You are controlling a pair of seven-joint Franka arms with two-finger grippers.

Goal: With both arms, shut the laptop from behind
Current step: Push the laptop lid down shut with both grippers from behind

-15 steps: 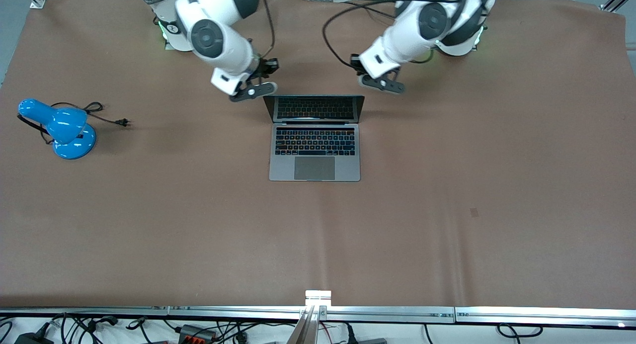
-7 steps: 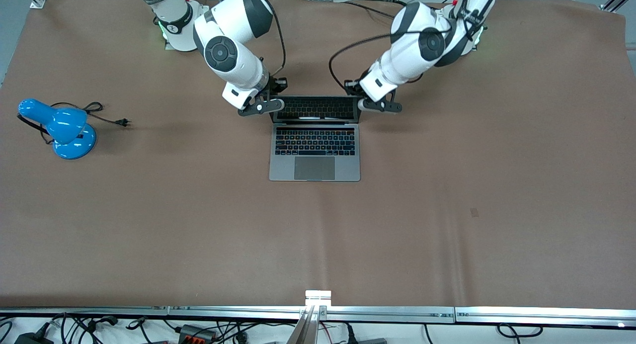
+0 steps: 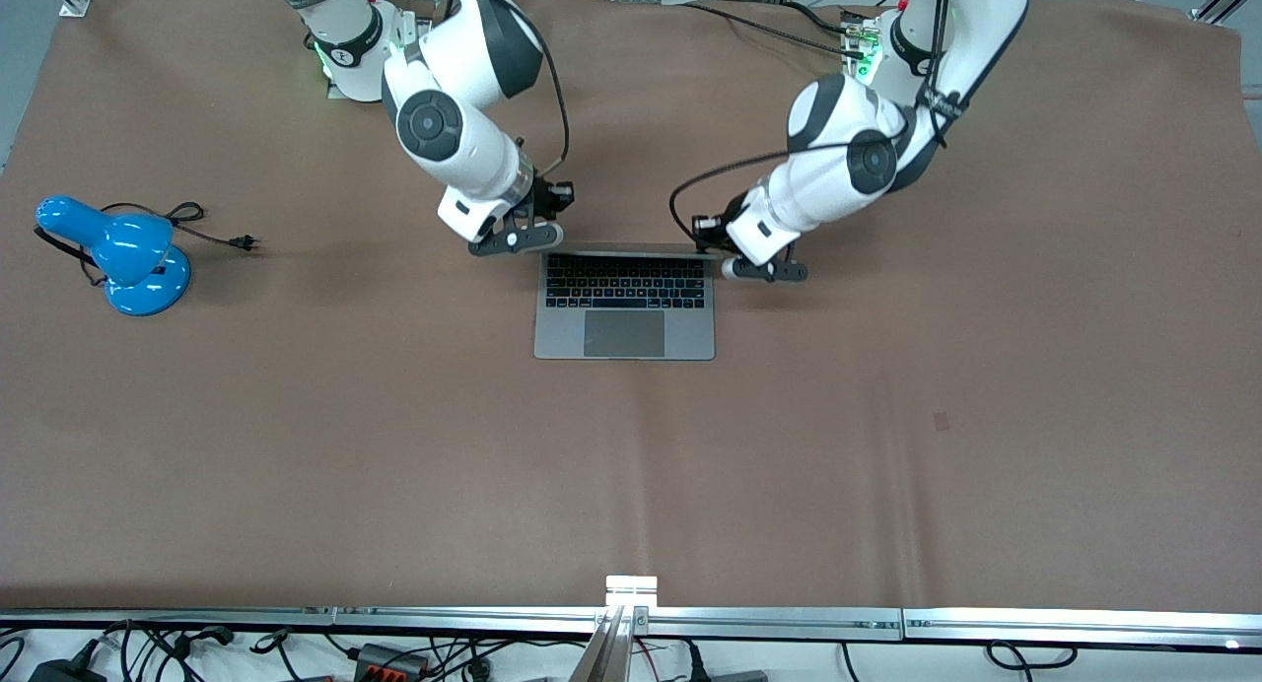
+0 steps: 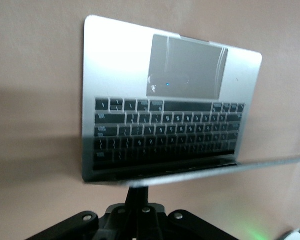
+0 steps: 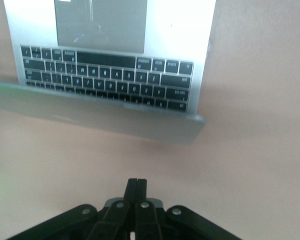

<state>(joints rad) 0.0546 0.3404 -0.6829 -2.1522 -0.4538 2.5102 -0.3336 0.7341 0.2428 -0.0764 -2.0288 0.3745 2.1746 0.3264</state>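
One grey metal laptop [image 3: 625, 303] is sitting flat-based, lid tilting forward. Two grippers, left [image 3: 763, 269] and right [image 3: 516, 239], fingers pressed together, are flanking its lid corners.

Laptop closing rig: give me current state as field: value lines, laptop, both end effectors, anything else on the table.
laptop: lid upright, seen edge-on in front view, keyboard exposed, not closed
left end effector: fingers shut, at lid's top corner toward left arm's end
right end effector: fingers shut, at lid's top corner toward right arm's end
blue desk lamp: on the table toward right arm's end, unplugged
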